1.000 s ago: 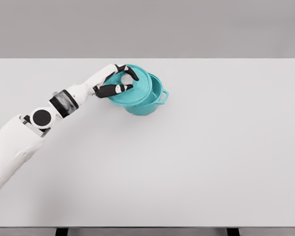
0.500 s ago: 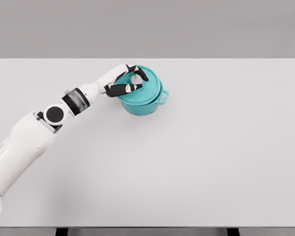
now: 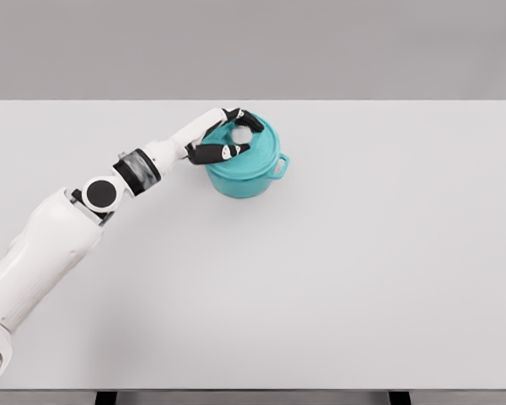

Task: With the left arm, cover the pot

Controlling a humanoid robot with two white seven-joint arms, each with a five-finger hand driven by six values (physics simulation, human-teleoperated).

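No text, label, brand, number or sign can be read anywhere (all surfaces are plain); nothing legible stands on any object.

A wide, pale grey desk [image 3: 363, 278] is seen filling most of the head view, its far edge running straight across the upper part. A plain grey wall [image 3: 337, 46] is shown behind it. Two dark legs [image 3: 106, 397] are glimpsed under the near edge, at the bottom.
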